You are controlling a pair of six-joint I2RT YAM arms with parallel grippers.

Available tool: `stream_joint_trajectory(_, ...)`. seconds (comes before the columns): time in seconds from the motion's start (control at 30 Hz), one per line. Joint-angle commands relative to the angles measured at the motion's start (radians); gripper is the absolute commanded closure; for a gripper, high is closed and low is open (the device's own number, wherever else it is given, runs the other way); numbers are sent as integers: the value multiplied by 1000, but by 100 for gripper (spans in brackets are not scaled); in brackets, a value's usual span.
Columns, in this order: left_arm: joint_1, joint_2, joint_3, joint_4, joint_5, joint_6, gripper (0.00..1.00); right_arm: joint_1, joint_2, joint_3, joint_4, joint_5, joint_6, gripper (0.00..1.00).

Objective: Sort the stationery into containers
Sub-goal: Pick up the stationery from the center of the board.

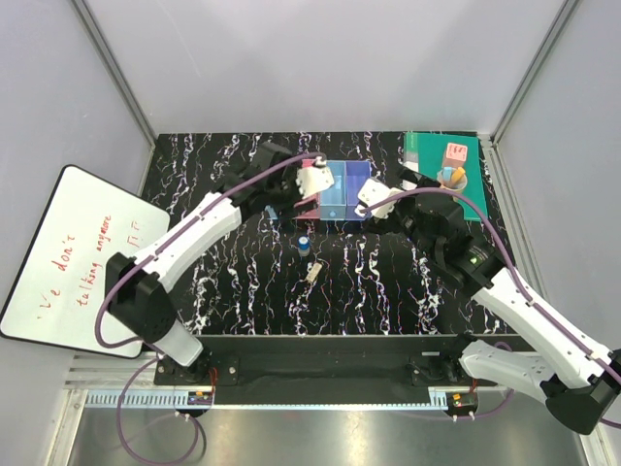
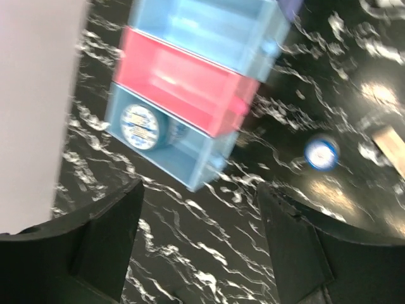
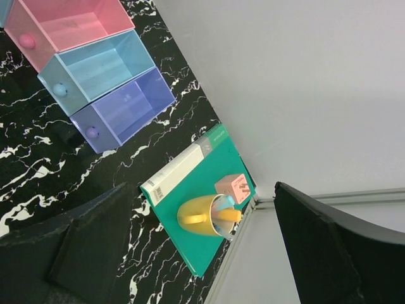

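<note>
A row of four small bins stands at the table's far middle. In the left wrist view the light blue bin holds a round blue disc, beside the pink bin and the blue bin. A blue cylinder with a pale top and a tiny pale clip lie on the table in front of the bins. An orange-yellow stick sits in the yellow mug. My left gripper is open and empty above the table near the light blue bin. My right gripper is open and empty, right of the purple bin.
A green book lies at the far right corner with the yellow mug and a pink cube on it. A whiteboard leans at the left. Grey walls enclose the black marbled table.
</note>
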Motion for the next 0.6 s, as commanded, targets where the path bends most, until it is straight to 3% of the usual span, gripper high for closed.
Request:
stream_joint_trajectory(0.0, -23, -73, -128, -105, 174, 61, 23, 7, -47, 49, -5, 26, -44, 0)
stream_joint_trajectory(0.13, -105, -90, -179, -210, 215, 120, 23, 7, -51, 46, -13, 22, -58, 0)
stream_joint_trajectory(0.4, -293, -76, -277, -216, 149, 242, 22, 7, -64, 38, -13, 24, -76, 0)
stream_joint_trajectory(0.57, -309, 29, -256, -204, 120, 223, 21, 7, -76, 24, -10, 26, -78, 0)
